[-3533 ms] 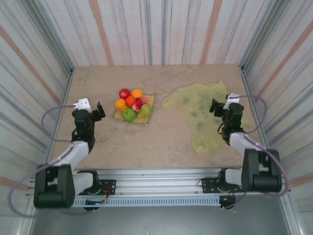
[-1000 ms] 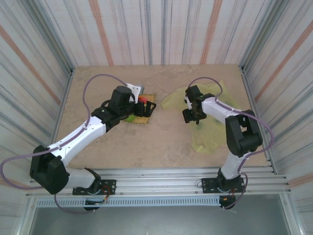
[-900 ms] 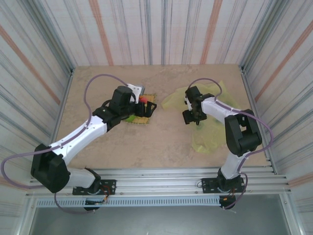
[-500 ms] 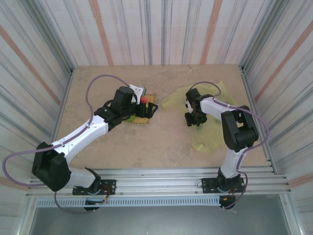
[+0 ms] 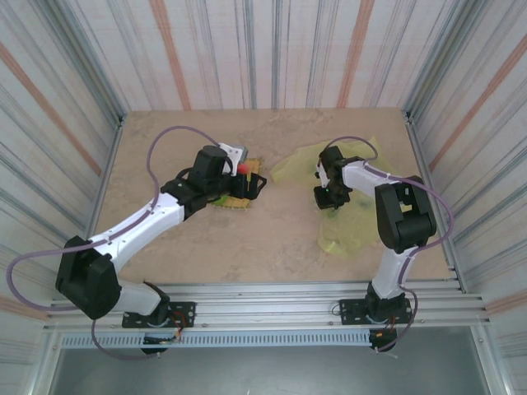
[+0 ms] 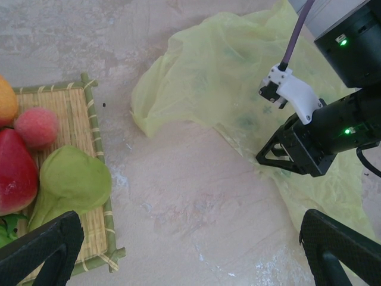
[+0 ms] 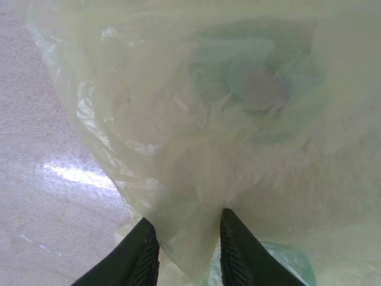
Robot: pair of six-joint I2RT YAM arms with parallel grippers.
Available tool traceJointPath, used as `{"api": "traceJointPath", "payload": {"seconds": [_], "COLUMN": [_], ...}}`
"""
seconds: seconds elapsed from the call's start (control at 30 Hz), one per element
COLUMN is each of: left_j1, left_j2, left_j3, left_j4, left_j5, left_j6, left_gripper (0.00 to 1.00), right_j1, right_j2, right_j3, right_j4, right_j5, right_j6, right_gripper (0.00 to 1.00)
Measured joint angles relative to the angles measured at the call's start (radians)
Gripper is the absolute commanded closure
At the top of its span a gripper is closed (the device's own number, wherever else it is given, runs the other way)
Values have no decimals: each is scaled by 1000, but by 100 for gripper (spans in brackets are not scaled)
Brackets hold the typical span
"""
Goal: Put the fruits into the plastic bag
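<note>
Reaching across the tabletop (image 5: 272, 239) from the left, the left gripper (image 5: 247, 186) hangs over the right edge of a square woven mat (image 5: 237, 202), where a red fruit (image 5: 244, 168) peeks out beside the arm. From the left wrist camera, the left gripper (image 6: 190, 238) has its two dark fingers (image 6: 41, 250) spread wide apart, with bare tabletop in the gap between them. The fruits lie heaped on the mat (image 6: 71, 107) at the left margin, just above the left finger: a sliver of orange fruit (image 6: 6, 98), a small pink fruit (image 6: 37, 126), a red fruit (image 6: 15, 173) and a green fruit (image 6: 71, 182), all touching one another.

A stretch of open table separates the mat from the plastic bag (image 6: 226, 65), which lies crumpled and flat on the right half of the table, well apart from the fruits. The right gripper (image 6: 280, 158) presses down on the bag's near-left edge; the overhead view places the right gripper (image 5: 328, 197) on the left border of the bag (image 5: 354, 177). Seen from the right wrist, the right gripper (image 7: 189, 238) has its fingers (image 7: 146, 253) drawn close together, and a fold of the thin yellow-green film (image 7: 208, 119) lies between them, not yet pinched, a faint dark printed spot showing through the plastic above.
</note>
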Motion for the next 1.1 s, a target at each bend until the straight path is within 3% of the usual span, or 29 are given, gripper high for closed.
{"api": "traceJointPath", "payload": {"seconds": [0.47, 0.73, 1.1], "left_j1": [-35, -187, -303], "left_j2": [47, 112, 435], "left_j3": [1, 1, 163], "left_j4": [11, 87, 165], "left_j5": [23, 32, 36], "left_j6": [0, -8, -138], "left_gripper": [2, 5, 3], "right_j1": [-78, -129, -216], "right_j2": [-40, -276, -398], "right_j3": [0, -8, -35], "right_j4": [3, 0, 3], "right_j5": [-174, -263, -416], "right_j6": [27, 60, 131], "right_gripper": [100, 100, 100]}}
